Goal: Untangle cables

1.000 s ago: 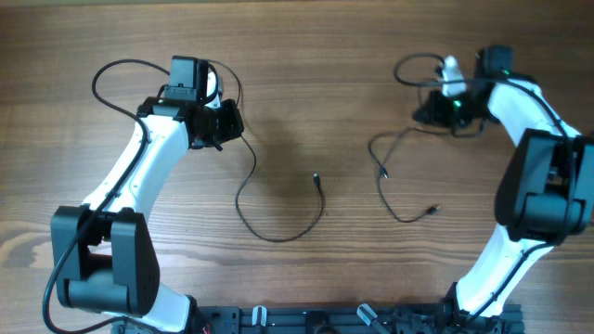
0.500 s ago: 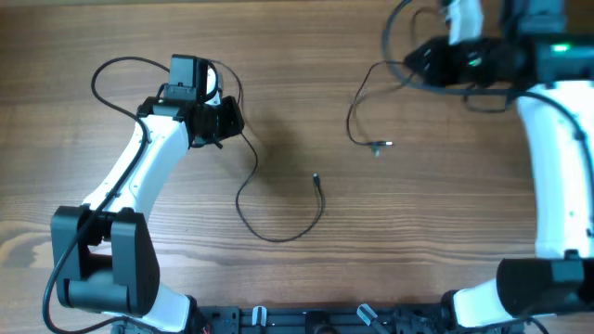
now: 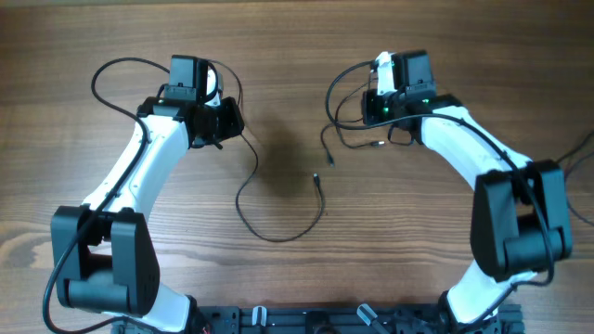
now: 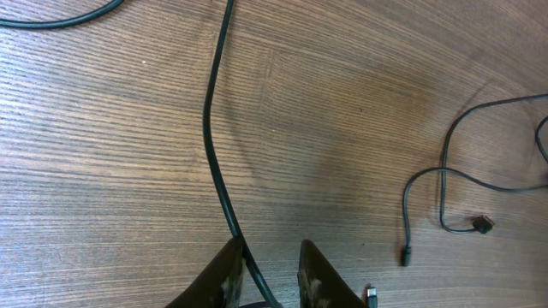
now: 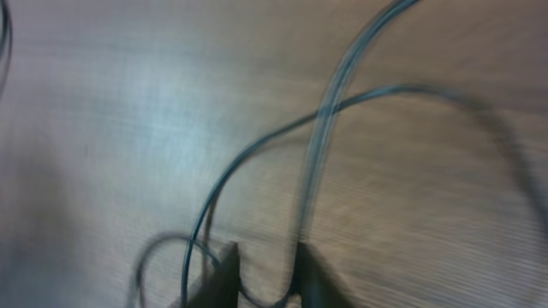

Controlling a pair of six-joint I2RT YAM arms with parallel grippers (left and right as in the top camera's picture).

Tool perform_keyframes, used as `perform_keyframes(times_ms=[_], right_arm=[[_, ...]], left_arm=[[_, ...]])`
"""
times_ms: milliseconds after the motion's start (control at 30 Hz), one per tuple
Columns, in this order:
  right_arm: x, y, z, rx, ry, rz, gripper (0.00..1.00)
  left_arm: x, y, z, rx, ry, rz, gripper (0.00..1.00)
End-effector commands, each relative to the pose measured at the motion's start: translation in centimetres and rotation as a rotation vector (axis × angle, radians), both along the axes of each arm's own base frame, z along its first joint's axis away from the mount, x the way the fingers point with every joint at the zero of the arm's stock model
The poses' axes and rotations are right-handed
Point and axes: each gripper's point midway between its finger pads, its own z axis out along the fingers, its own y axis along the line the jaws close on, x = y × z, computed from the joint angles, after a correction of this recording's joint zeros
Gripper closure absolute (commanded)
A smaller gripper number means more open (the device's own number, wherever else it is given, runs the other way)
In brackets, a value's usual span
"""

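Two thin black cables lie apart on the wooden table. My left gripper point(image 3: 228, 122) is part open over one cable point(image 3: 249, 211), which loops down and ends in a plug point(image 3: 316, 176). In the left wrist view this cable point(image 4: 210, 128) runs between the jaws point(image 4: 267, 267). My right gripper point(image 3: 371, 106) is opening at the other cable point(image 3: 332, 91), whose loose ends point(image 3: 329, 159) lie left and below it. The right wrist view is blurred; the cable point(image 5: 321, 120) passes between the jaws point(image 5: 265, 274). The second cable also shows in the left wrist view point(image 4: 443, 192).
A thicker black arm cable point(image 3: 100, 78) loops at the far left, and another point(image 3: 585, 148) shows at the right edge. The arm bases stand along the front edge point(image 3: 306, 320).
My right gripper has swung from the far right back inward to the upper middle, carrying its cable, whose ends still rest on the table. The left arm and its cable have not moved.
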Motion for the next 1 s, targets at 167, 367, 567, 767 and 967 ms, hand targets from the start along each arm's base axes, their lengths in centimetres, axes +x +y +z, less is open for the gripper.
perform_keyframes(times_ms=[167, 367, 567, 767, 967], right_arm=[[-4.9, 1.8, -4.5, -0.161, 0.099, 0.379, 0.0], [-2.8, 4.1, -3.6, -0.387, -0.097, 0.499, 0.0], [-2.8, 4.6, -5.2, -0.366, -0.069, 0.46, 0.19], [-5.1, 5.6, -8.1, -0.275, 0.064, 0.45, 0.85], [-0.3, 0.9, -2.4, -0.225, 0.037, 0.13, 0.96]], left_arm=[[0.3, 0.0, 0.9, 0.003, -0.033, -0.004, 0.76], [0.3, 0.0, 0.9, 0.003, -0.033, -0.004, 0.76], [0.2, 0.0, 0.8, 0.004, -0.028, -0.004, 0.77], [0.1, 0.0, 0.8, 0.004, -0.026, -0.004, 0.77], [0.1, 0.0, 0.8, 0.004, -0.025, -0.004, 0.77]])
